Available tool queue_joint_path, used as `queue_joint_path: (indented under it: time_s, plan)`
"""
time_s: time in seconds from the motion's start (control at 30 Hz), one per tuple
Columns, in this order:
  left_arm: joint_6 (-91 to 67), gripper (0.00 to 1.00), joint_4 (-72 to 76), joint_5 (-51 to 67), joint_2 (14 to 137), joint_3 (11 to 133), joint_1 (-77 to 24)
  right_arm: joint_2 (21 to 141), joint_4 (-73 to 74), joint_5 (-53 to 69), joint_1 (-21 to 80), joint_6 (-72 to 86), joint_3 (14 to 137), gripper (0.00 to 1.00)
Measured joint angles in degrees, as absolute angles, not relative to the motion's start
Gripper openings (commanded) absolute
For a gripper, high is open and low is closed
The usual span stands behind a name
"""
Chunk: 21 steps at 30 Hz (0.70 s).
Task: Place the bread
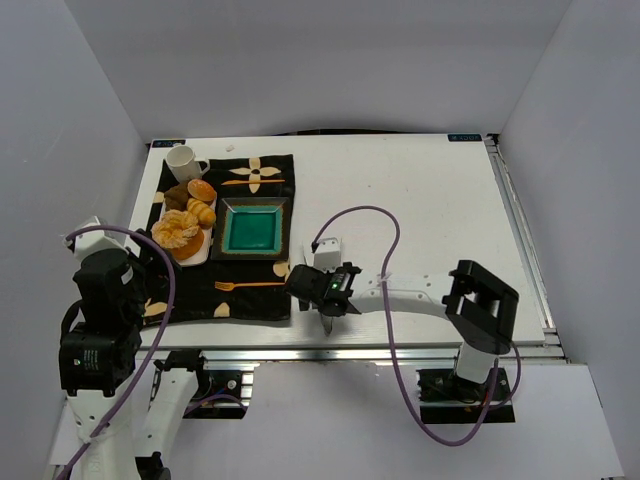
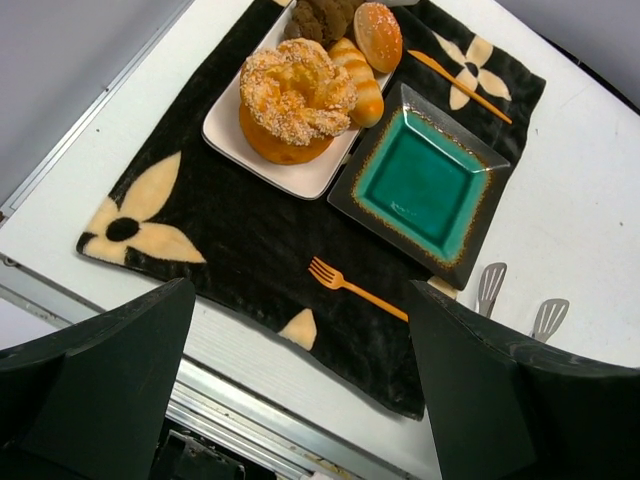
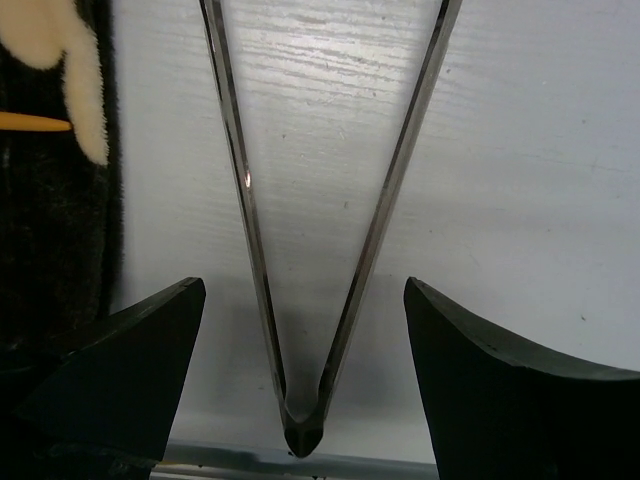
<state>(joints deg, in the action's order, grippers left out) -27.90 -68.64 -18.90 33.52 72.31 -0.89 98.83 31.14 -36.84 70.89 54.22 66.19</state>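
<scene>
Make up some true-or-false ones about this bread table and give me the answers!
1. The big swirly bread sits on the white tray. True.
2. The green plate has a bun on it. False: nothing is on it.
3. The right claw squeezes the tongs. False: it is wide open, and the tongs lie between its fingers.
4. The orange fork lies on the black mat. True.
5. The left claw holds the bread. False: it is open and empty.
</scene>
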Motion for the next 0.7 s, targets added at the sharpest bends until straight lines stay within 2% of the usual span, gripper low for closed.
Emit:
queue_joint_path:
  time_s: [0.27, 0.47, 0.7]
  plan:
    - [-27.9, 0.98, -68.8, -18.8, 33.5, 71.7, -0.9, 102.9, 29.7, -35.9, 70.0, 54.0, 66.2, 0.89]
    - [-27.9, 0.98, -68.9, -18.8, 33.5, 71.4, -0.9, 102.9, 26.9, -34.5, 67.6, 53.2, 65.3, 0.84]
    - [-27.9, 0.98, -68.8, -18.8, 33.5, 70.5, -0.9, 105.5, 25.5, -33.8, 66.6, 52.0, 65.2, 0.83]
